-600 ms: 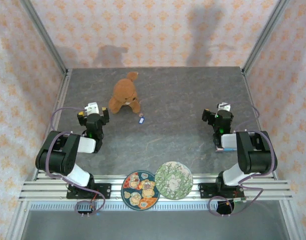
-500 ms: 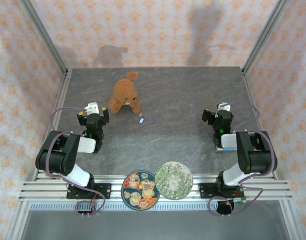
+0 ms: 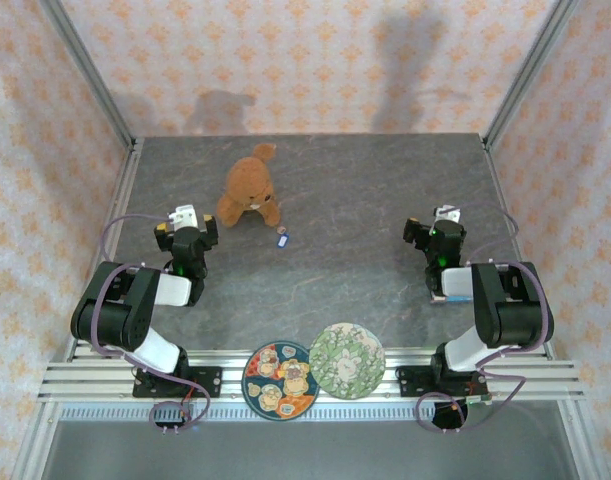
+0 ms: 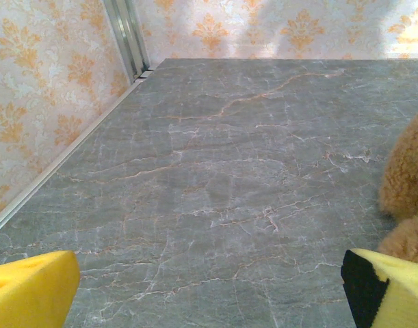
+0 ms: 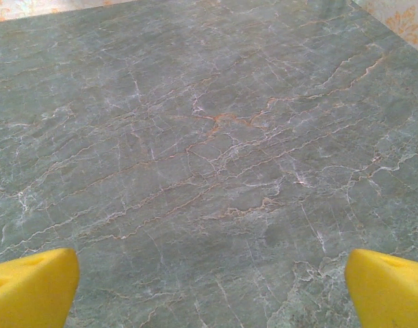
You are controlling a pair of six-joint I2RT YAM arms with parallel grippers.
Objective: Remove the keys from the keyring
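Keyring (image 3: 281, 237) lay flat on the table (image 3: 365, 190), just right of the teddy bear (image 3: 249, 188), well apart from both arms. Step judged: first reach. Best done from above on the open side away from the bear, one gripper pinning the ring while the other works a key. Item looked small and whitish-blue; separate keys not resolvable. Left gripper (image 3: 188, 225) and right gripper (image 3: 440, 228) both stood spread wide, empty.

The left arm (image 3: 125, 310) and right arm (image 3: 505, 305) crouch folded near their bases, jaws wide apart.
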